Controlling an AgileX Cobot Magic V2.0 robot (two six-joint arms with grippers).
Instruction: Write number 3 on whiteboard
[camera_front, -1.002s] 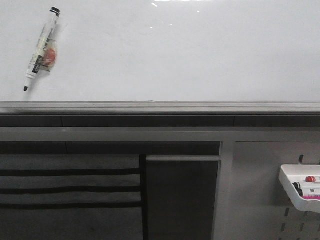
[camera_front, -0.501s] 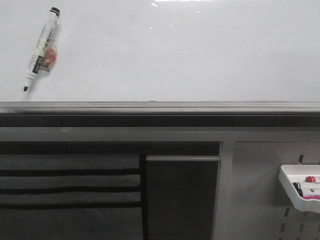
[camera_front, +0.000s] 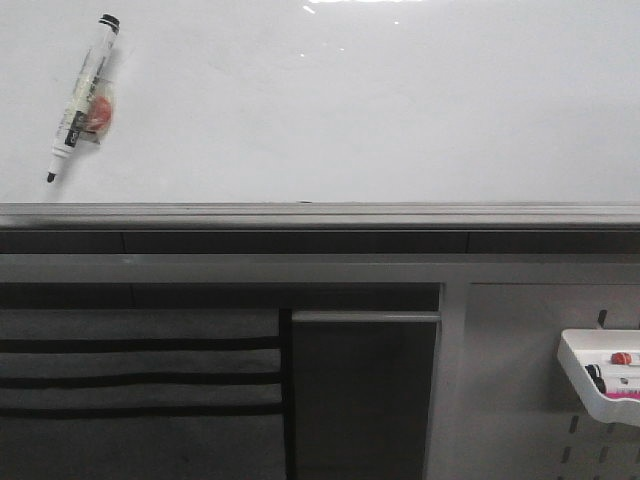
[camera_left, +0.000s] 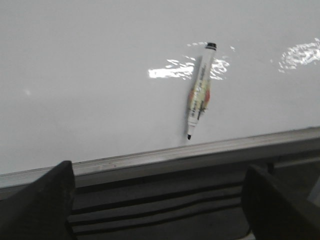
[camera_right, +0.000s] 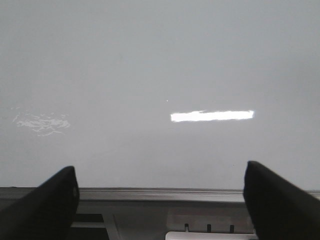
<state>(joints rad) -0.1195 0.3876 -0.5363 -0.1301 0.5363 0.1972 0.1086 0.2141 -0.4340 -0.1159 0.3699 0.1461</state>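
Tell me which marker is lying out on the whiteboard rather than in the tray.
The black-capped marker lying slanted on the whiteboard; the others sit in the small white tray.

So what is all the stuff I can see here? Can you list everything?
whiteboard: one, glossy white, blank, fills the upper part of the front view.
rail: one, dark grey, runs along the whiteboard's lower edge.
marker: one, white body with black cap and tip, lying tilted on the whiteboard at the far left.
tray: one, small white plastic, low on the right below the board.
things in the tray: a few, red, black and pink, too small to name.
left hand: one, black fingers wide apart, empty, below the rail.
right hand: one, black fingers wide apart, empty, facing the blank board.
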